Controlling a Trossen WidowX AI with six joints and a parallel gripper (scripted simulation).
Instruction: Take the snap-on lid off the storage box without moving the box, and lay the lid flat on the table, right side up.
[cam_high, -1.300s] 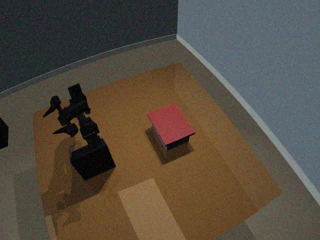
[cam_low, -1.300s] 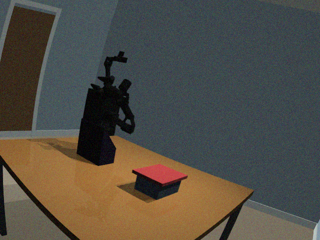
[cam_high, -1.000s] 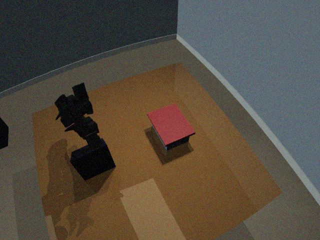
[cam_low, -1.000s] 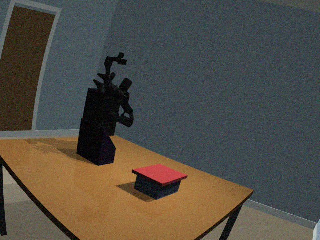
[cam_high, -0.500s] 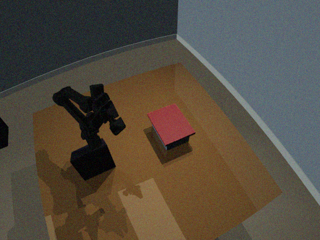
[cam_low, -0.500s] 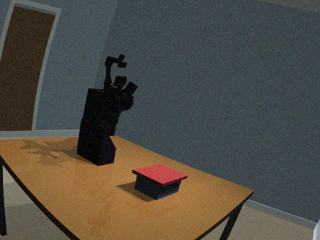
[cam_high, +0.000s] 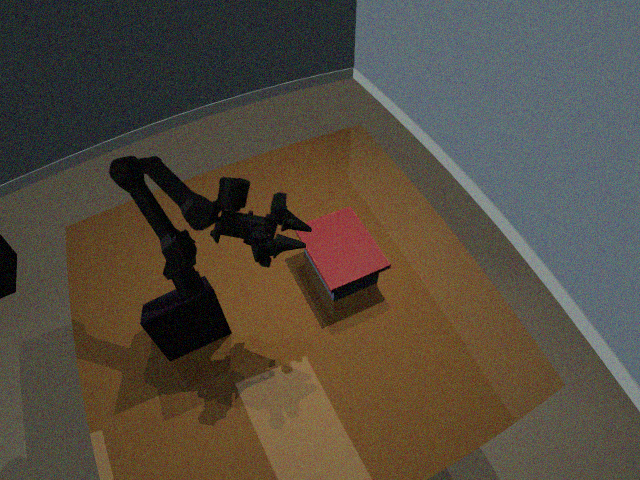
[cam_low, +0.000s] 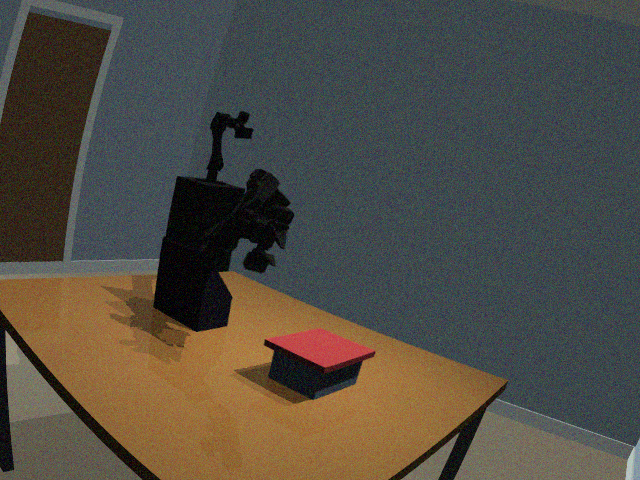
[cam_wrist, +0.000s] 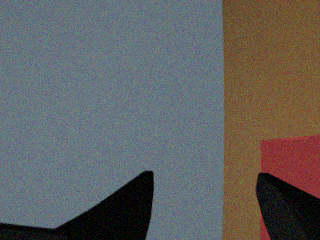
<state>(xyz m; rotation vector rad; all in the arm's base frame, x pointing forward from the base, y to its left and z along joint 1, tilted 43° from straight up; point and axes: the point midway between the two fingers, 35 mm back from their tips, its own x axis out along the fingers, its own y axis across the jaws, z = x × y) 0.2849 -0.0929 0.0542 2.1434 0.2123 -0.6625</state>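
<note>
The red lid (cam_high: 346, 248) (cam_low: 320, 348) (cam_wrist: 295, 165) sits flat on top of the dark blue storage box (cam_high: 356, 285) (cam_low: 292, 370) and overhangs its sides. The box stands on the wooden table (cam_high: 413, 361) (cam_low: 403, 413). My gripper (cam_high: 308, 237) (cam_low: 278, 255) (cam_wrist: 205, 181) is partly open, with nothing between its fingers. It hangs in the air well above the table, between the arm's base and the box, higher than the lid. In the wrist view the lid shows at the right edge, partly behind the right finger. The inside of the box is hidden by the lid.
The arm's dark base (cam_high: 186, 325) (cam_low: 211, 304) stands on the table on the far side from the box in the exterior view. Behind it are a tall black block (cam_low: 193, 211) and another small black arm (cam_low: 216, 144), off the table. Walls stand beyond the table.
</note>
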